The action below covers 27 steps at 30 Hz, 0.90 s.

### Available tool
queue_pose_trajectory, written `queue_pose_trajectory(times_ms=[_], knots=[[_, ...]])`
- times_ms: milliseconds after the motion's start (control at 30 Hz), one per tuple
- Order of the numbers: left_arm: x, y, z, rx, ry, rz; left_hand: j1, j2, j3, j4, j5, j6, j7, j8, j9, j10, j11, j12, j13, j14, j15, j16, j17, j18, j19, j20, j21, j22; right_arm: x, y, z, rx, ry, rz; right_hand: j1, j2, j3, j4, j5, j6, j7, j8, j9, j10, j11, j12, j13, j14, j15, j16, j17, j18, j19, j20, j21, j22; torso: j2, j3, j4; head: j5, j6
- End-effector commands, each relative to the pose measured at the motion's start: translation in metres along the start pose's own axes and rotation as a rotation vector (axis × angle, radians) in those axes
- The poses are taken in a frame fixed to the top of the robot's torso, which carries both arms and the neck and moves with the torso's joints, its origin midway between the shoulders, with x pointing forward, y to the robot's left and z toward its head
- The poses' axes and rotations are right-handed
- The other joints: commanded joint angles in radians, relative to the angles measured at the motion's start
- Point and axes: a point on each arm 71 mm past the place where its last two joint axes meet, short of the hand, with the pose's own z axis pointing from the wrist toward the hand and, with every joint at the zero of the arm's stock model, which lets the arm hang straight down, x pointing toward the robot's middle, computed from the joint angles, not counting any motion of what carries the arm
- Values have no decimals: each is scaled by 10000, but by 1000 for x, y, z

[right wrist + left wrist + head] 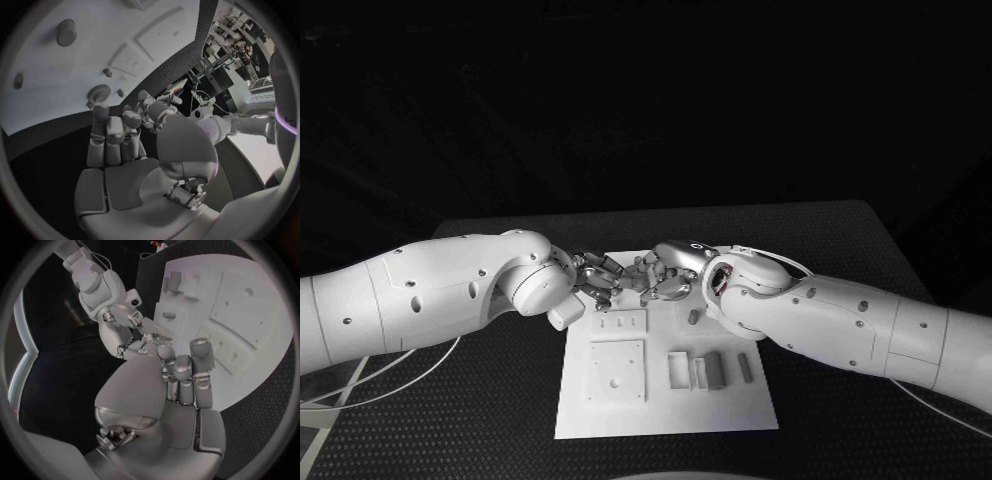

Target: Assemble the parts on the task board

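The white task board lies in the middle of the black table. My two hands meet over its far edge. My left hand has its fingers close together and bent toward the board. My right hand faces it, fingers side by side. Its fingertips reach a small round toothed part at the edge of the board. My left hand seems to pinch something that is hidden by the fingers. The right hand and the left hand each appear in the other's wrist view.
On the board's near half lie a square plate and several upright grey pieces. A small peg stands by my right wrist. White cables loop on the table at the left.
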Motion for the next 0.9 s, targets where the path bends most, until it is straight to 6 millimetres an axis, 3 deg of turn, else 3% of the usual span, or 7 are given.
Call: queue_pose_trajectory(times_ms=[33, 567, 733, 900], knots=[[2, 0, 0, -23, 292, 46, 164, 254, 643, -567, -57, 713, 151, 114, 255, -10, -46, -40, -16, -170, -118, 72, -19, 865, -170, -99, -5, 194, -3, -6, -1, 101, -263, -10, 13, -98, 39, 23, 25, -74, 14, -63, -19, -80, 16, -50, -19, -22, 54, -58, -23, 160, -49, 27, -56, 3, 3, 0, 6, -6, -7], [-9, 7, 0, -306, 241, 772, -275, 450, 660, -545, -166, 899, 87, 238, 406, 12, -103, -43, -16, -229, -165, 204, -93, 837, -206, -121, 73, 218, -25, -47, -11, 1003, -1162, -77, 92, -121, 67, 13, 26, -89, 25, -77, -20, -78, 27, -46, -31, -6, 68, -68, -40, 160, -31, 39, -67, 3, 8, 4, 6, 55, -47], [-15, 11, 0, -548, 41, 1068, -275, 450, 660, -545, -166, 899, 87, 238, 406, 12, -103, -43, -16, -229, -165, 204, -93, 837, -206, -121, 73, 218, -48, -64, -11, 1491, -1743, -212, 92, -121, 67, 13, 26, -89, 25, -77, -20, -78, 27, -46, -31, -6, 68, -68, -40, 160, -31, 39, -67, 3, 1, 24, -29, 68, -52], [-19, 19, -1, -1351, 184, 1898, -275, 450, 660, -545, -166, 899, 87, 238, 406, 12, -103, -43, -16, -229, -165, 204, -93, 837, -206, -121, 73, 218, -76, -81, -13, 2024, -2305, -103, 92, -121, 67, 13, 26, -89, 25, -77, -20, -78, 27, -46, -31, -6, 68, -68, -40, 160, -31, 39, -67, 3, 4, 13, 6, 51, -63]])
